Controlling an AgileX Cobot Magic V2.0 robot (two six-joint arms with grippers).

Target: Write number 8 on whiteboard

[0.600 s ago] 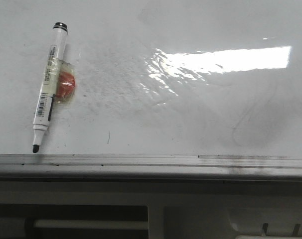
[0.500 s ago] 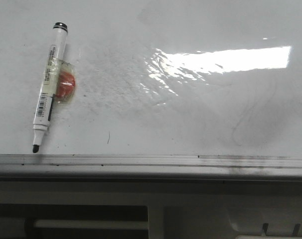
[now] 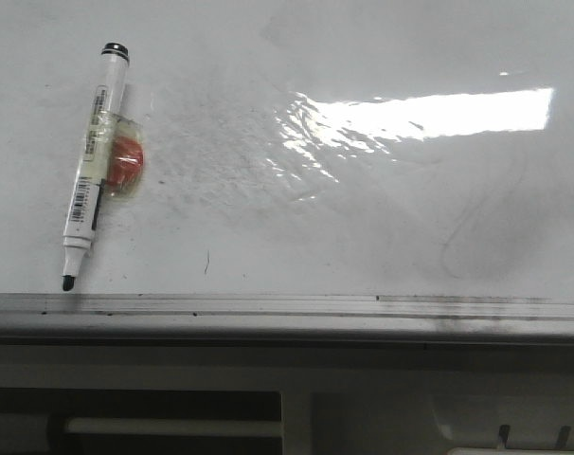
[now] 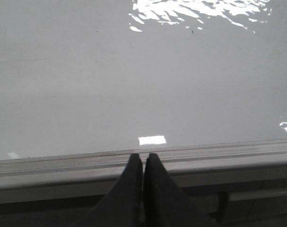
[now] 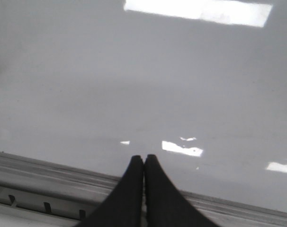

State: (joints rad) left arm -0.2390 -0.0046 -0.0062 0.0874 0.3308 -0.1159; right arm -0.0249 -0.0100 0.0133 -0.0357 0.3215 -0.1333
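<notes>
The whiteboard [image 3: 296, 218] fills the front view, glossy white with grey smudges, a glare patch and a silver edge strip [image 3: 268, 305] along its near side. No black number 8 shows on it; only faint grey erased curves lie at the right. A white marker [image 3: 93, 161] with a black cap end and bare black tip lies at the left, an orange-red pad [image 3: 126, 163] taped to it. My left gripper [image 4: 143, 157] is shut and empty over the edge strip [image 4: 205, 153]. My right gripper [image 5: 144, 158] is shut and empty over the board's near edge [image 5: 49, 168]. Neither gripper shows in the front view.
A short dark tick mark [image 3: 206, 263] sits on the board near the strip. Below the strip runs the grey frame of the stand [image 3: 296, 398] with a pale bar. The board [image 4: 134, 71] in the left wrist view and the board [image 5: 134, 85] in the right wrist view look bare.
</notes>
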